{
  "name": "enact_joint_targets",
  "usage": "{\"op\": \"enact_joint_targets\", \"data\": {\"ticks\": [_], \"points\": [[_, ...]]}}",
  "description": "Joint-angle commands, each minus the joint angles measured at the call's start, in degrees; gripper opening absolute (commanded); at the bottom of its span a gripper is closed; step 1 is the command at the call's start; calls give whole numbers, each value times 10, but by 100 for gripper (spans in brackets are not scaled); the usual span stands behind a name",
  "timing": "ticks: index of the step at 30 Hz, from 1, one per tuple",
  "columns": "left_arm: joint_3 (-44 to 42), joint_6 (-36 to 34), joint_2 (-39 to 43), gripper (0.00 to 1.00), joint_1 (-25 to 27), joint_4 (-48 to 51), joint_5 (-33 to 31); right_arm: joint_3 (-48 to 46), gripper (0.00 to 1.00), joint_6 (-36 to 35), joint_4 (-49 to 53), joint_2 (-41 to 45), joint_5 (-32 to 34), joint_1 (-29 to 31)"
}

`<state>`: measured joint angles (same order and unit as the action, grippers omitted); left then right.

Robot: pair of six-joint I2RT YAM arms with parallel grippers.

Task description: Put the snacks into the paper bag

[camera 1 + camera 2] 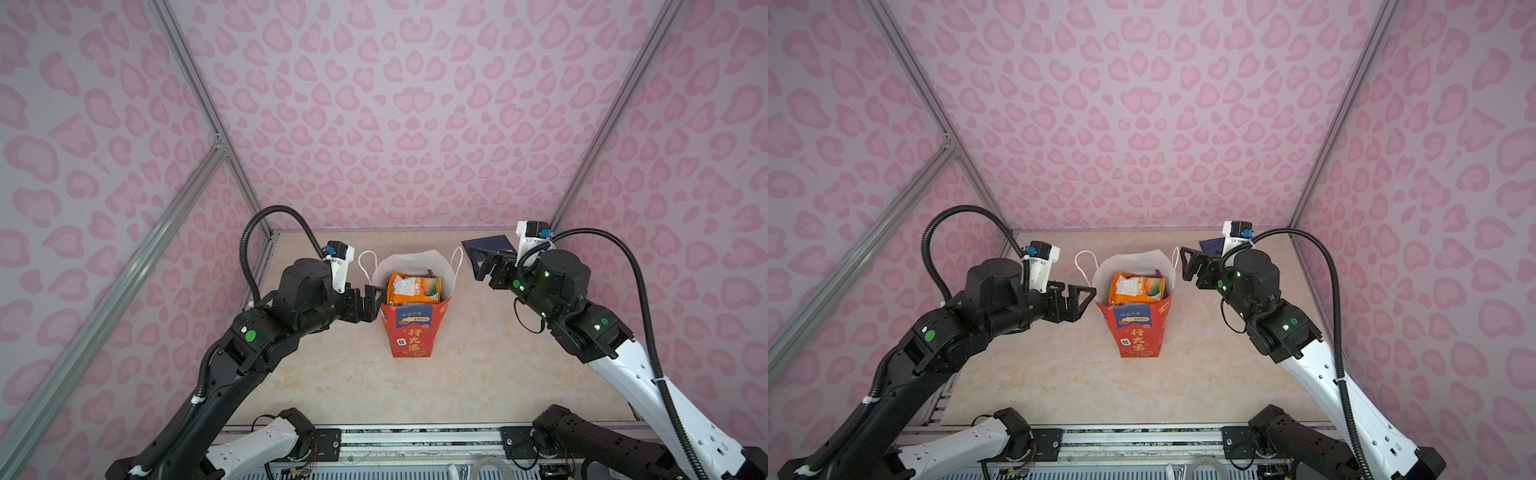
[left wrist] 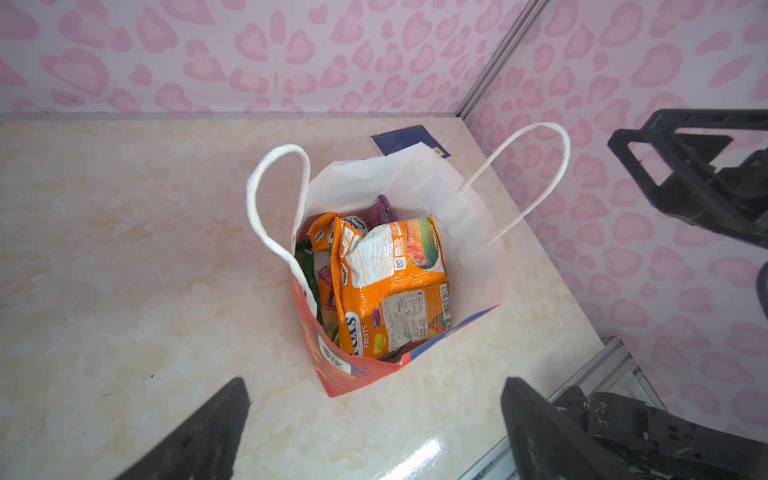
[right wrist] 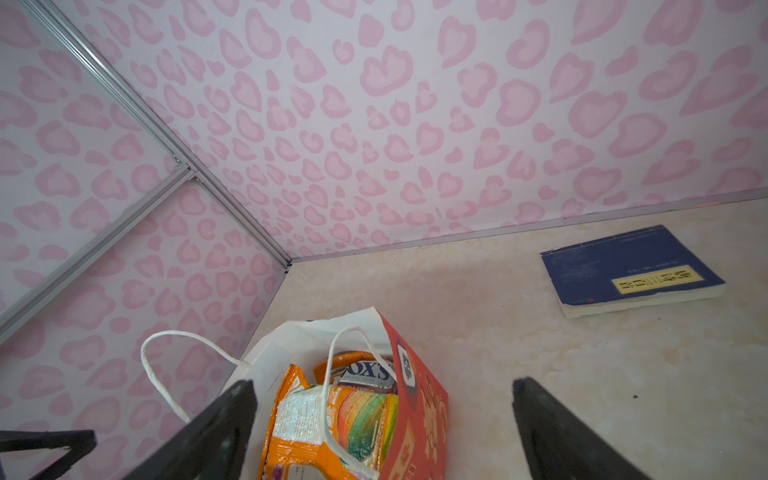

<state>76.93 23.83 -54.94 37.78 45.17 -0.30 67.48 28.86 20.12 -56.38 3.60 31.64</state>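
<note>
Now snacks (image 1: 413, 286) sit in bag (image 1: 409, 332); left gripper (image 1: 374, 303) at its 9 o'clock, right gripper (image 1: 476, 265) at 2 o'clock, both wide open, empty.

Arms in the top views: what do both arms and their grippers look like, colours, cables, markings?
The left arm is mostly black with a white link near its base; the right arm has black joints and a long white link. A ribbed black cable hose loops over each, and both bear green dots. The left gripper and right gripper have black open-framed triangular fingers.
</note>
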Motion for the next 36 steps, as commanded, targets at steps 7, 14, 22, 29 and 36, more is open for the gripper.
{"op": "enact_joint_targets", "data": {"ticks": [7, 14, 22, 29, 36], "points": [[-177, 9, 140, 97, -1, -141, -270, -85, 98, -42, 23, 40, 84, -59], [-366, 9, 187, 96, -1, -272, -475, -219, 98, -25, -75, 73, 12, -169], [-480, 45, 137, 96, -44, -449, -565, -382, 98, -21, -275, 117, 19, -217], [-496, -72, -2, 96, -120, -587, -568, -394, 98, -70, -282, 96, 59, -233], [-578, -142, -46, 96, -236, -768, -429, -439, 98, -90, -375, 48, 95, -261]]}}
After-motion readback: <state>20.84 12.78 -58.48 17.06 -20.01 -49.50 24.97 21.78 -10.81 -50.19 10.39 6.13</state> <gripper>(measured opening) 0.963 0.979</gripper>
